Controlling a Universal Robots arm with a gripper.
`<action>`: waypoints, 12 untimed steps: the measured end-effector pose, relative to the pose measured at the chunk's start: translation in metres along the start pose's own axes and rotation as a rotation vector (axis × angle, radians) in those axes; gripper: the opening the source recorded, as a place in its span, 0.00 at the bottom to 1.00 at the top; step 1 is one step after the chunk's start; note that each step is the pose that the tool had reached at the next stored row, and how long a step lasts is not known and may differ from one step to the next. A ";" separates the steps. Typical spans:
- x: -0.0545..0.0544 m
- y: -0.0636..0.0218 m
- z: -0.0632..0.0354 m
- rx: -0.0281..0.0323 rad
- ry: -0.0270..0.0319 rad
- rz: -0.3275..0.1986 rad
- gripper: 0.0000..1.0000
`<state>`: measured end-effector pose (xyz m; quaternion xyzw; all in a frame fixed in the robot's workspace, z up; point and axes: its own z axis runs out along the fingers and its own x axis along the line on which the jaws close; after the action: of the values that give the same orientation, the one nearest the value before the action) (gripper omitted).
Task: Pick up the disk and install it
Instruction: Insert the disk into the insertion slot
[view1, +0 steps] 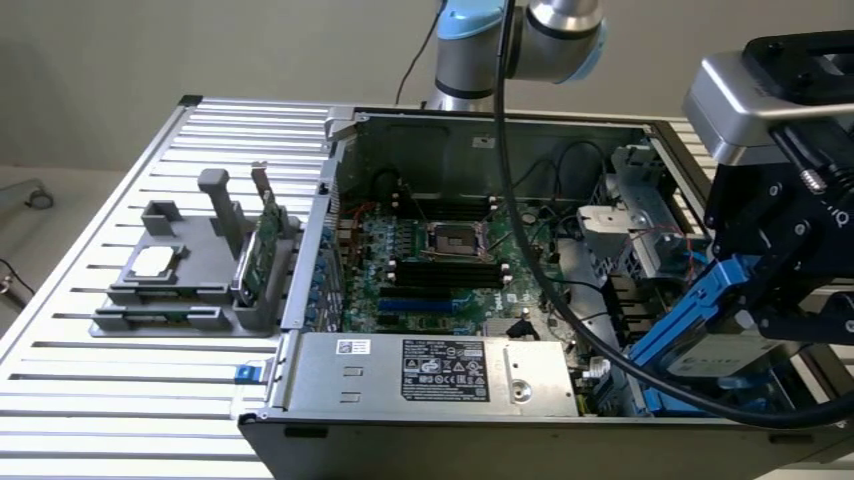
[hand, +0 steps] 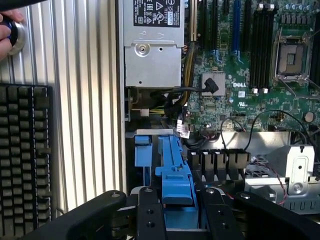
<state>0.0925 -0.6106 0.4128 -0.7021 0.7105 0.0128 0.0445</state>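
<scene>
The disk (view1: 718, 352), a silver-grey drive in blue plastic carrier rails, hangs tilted over the front corner of the open computer case (view1: 400, 395) at the exterior view's right. My gripper (view1: 763, 305) is shut on it from above. In the wrist view the blue carrier (hand: 175, 172) sits between my two black fingers (hand: 150, 215), gripper (hand: 182, 202), just above the drive bay (hand: 150, 135) beside the black connectors (hand: 217, 162). The carrier covers only the edges of the drive's metal body.
The case holds a motherboard (view1: 427, 260), a grey power supply (view1: 427, 372) and black cables (view1: 574, 320). A grey fixture (view1: 187, 280) with a small silver chip and a green card stands at the exterior view's left. A keyboard (hand: 25, 155) and a person's hand (hand: 7, 32) are near the case.
</scene>
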 end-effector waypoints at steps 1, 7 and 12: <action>0.000 0.0000 0.0008 0.0002 0.0001 0.000 0.33; -0.001 0.0002 0.0053 0.0007 0.0001 0.000 0.33; -0.002 0.0004 0.0080 0.0009 0.0000 0.000 0.33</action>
<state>0.0925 -0.6078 0.4050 -0.7021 0.7105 0.0124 0.0449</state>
